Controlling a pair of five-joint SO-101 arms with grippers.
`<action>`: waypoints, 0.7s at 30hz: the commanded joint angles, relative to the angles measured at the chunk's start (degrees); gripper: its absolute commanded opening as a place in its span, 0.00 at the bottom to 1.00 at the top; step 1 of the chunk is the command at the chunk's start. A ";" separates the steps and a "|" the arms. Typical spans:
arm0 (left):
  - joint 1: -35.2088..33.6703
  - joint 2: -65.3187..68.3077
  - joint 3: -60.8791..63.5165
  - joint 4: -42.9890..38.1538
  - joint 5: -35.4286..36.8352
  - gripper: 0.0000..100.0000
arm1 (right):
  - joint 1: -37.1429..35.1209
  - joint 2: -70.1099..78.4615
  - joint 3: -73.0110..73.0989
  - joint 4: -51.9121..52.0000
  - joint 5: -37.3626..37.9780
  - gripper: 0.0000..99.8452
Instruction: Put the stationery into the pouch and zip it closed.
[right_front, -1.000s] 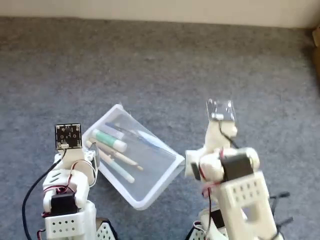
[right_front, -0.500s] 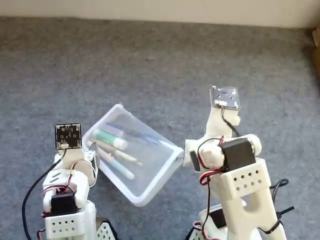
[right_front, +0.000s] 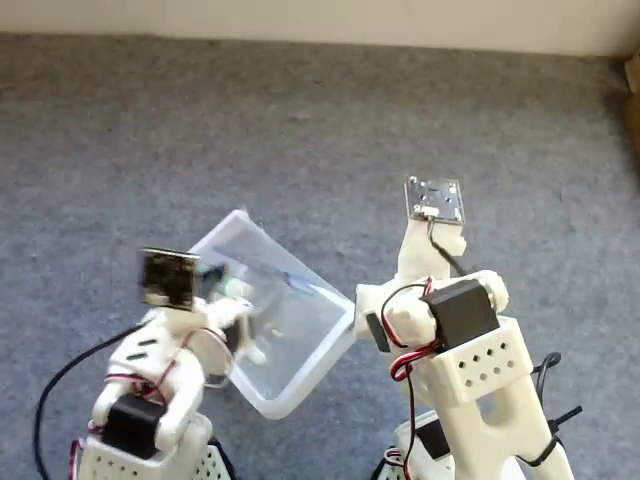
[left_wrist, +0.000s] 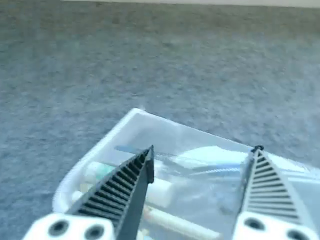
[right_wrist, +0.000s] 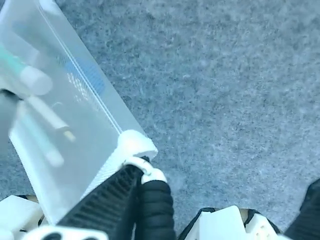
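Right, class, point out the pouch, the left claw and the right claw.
pouch (right_front: 305, 345), high view, bare clear wall.
left claw (left_wrist: 203, 150), left wrist view, between open tips.
right claw (right_wrist: 145, 170), right wrist view, tips at pouch corner.

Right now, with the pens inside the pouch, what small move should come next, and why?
Probably lower the open left gripper onto the zip edge of the pouch and close it there: the right gripper is open beside one corner, and the pens lie inside.
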 joint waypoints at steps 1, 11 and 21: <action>8.84 -0.40 5.93 -1.58 -3.69 0.28 | -0.75 -0.04 -6.90 0.22 -0.62 0.42; 12.88 -0.40 15.87 -1.14 -13.19 0.23 | -0.84 -0.04 -22.64 0.75 -5.89 0.42; 12.62 -0.40 15.87 -1.14 -13.27 0.22 | -10.95 -1.89 -29.93 3.12 -8.62 0.42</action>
